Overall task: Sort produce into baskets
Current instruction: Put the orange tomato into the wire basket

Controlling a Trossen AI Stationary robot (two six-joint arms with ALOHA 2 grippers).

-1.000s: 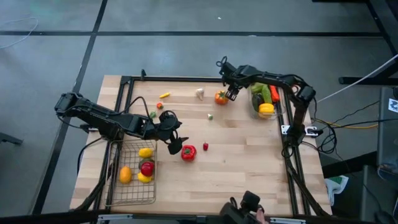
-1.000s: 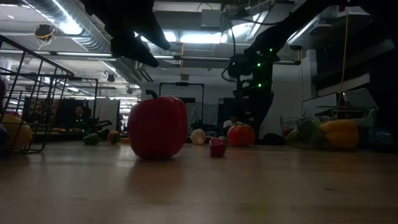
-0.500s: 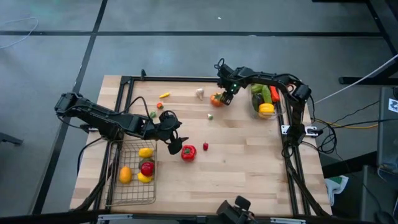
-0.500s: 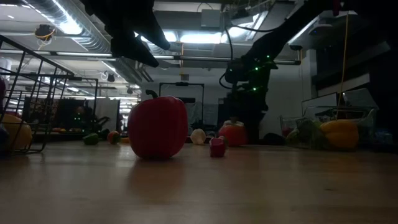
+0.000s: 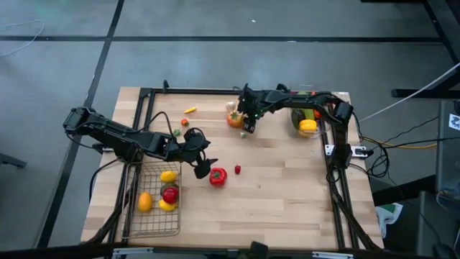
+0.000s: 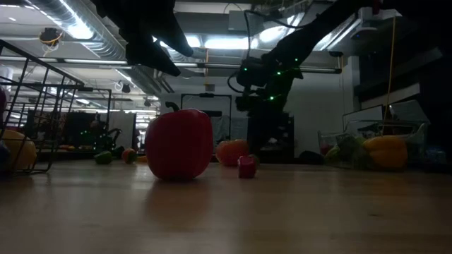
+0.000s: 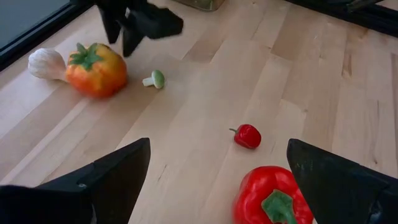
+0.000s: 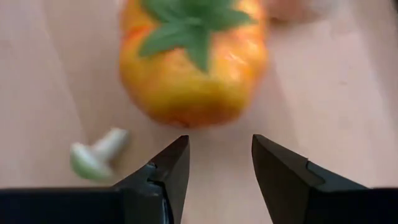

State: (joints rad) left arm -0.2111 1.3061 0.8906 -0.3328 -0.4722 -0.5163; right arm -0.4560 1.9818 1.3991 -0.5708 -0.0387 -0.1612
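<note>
Right wrist view alone shows right hand parted, empty, near orange pepper.

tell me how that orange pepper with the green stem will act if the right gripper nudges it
The orange pepper looks rounded and squat, so a nudge from the right gripper would probably make it roll or slide across the smooth wooden table. Its glossy skin suggests hard plastic: likely stiff and somewhat slippery. It may bump the small green-capped mushroom lying close beside it.

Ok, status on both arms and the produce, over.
Left gripper open above the red pepper, beside the wire basket. Right gripper open, empty, just short of the orange pepper. Small green mushroom lies close beside.
</note>
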